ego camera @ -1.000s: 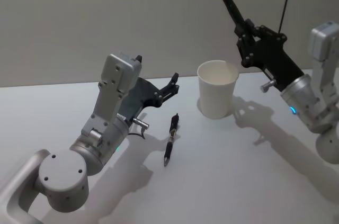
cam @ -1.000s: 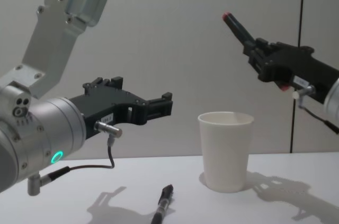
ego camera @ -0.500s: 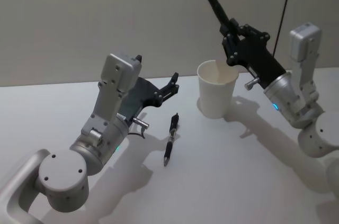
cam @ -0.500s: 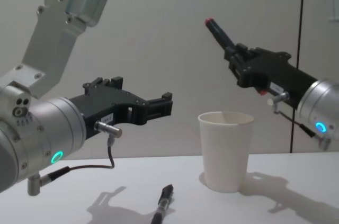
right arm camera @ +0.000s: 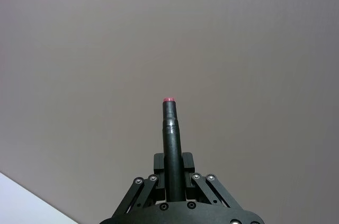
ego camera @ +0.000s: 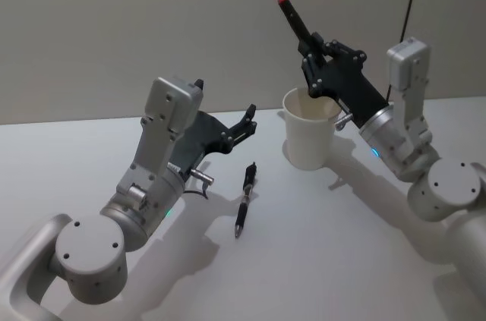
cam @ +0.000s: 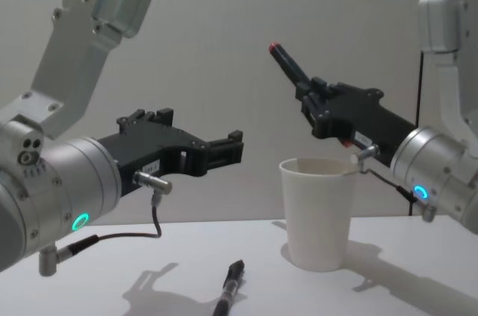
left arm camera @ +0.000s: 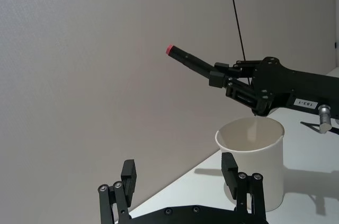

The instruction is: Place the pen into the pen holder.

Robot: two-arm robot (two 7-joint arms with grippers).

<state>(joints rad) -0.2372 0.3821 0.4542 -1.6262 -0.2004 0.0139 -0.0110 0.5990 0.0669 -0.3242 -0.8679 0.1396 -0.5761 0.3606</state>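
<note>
Shifted left since 1 s ago: your R gripper (ego camera: 314, 57). L to R: L gripper (ego camera: 249, 120) spread open, hovering; 2nd pen (ego camera: 244, 199) flat on table (ego camera: 326, 260); pen holder (ego camera: 307, 146) upright; R gripper clamps red-tipped pen (ego camera: 292, 17), tilted, above holder's rim.

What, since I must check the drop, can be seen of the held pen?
The held pen is slim and black, seemingly plastic, with a red end cap. It is tilted, cap uppermost, leaning toward the robot's left. The right gripper holds its lower part, jaws shut, just above the rim of the cup. Nothing else touches it.
</note>
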